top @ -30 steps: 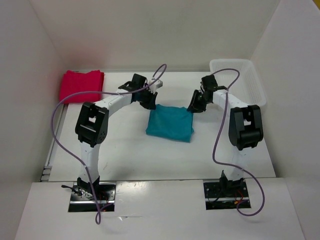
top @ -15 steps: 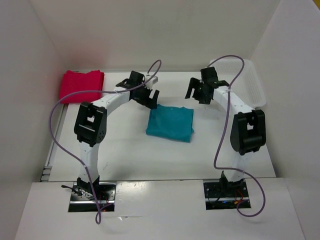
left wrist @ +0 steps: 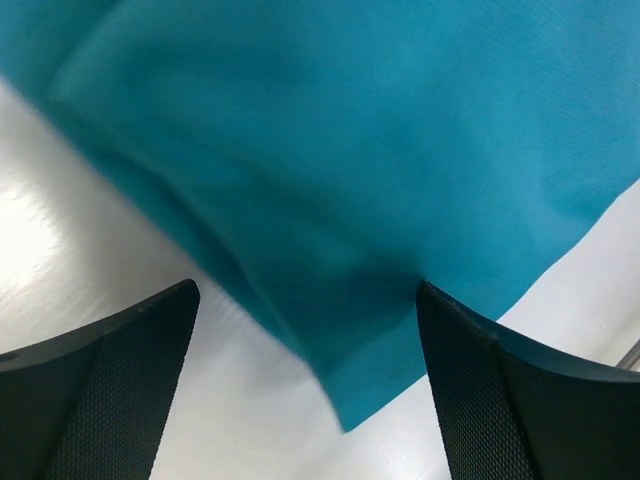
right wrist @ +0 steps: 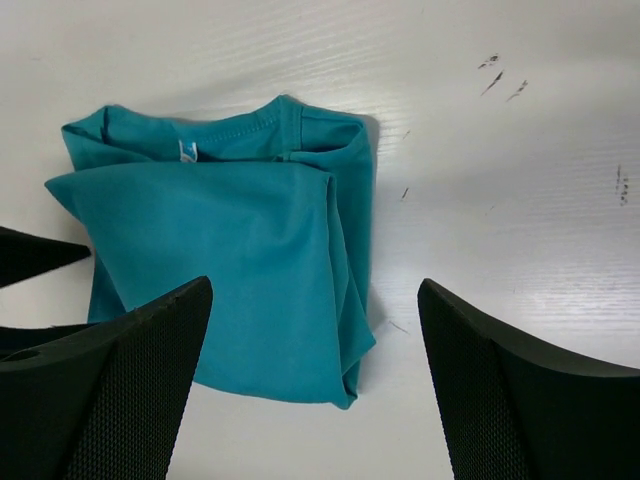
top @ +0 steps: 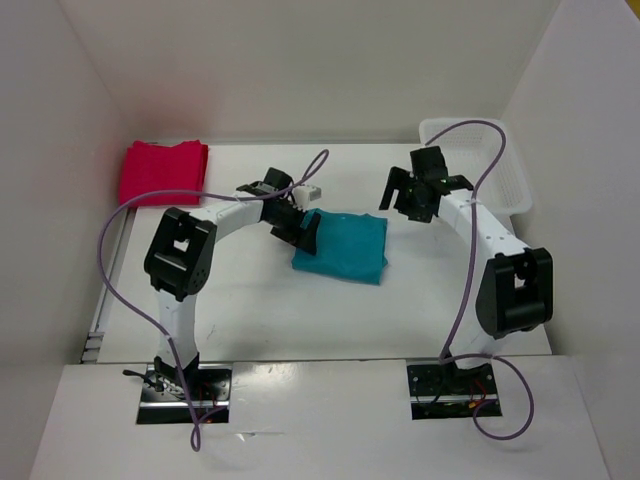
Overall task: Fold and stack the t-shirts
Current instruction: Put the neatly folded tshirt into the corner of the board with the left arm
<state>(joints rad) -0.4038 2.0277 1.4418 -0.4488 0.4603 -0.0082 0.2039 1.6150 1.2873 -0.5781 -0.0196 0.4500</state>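
Since your left pincer (top: 306,231) and right pincer (top: 418,196) both gape empty, slide the left under every layer of the folded teal t-shirt (top: 345,250) lying mid-counter (top: 250,300), so it reaches the folded red shirts (top: 163,170) at far left unruffled.

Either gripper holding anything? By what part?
Nothing is held. The left gripper stands open over an edge of the folded teal t-shirt, not closed on it; the right gripper is open too, off the cloth.
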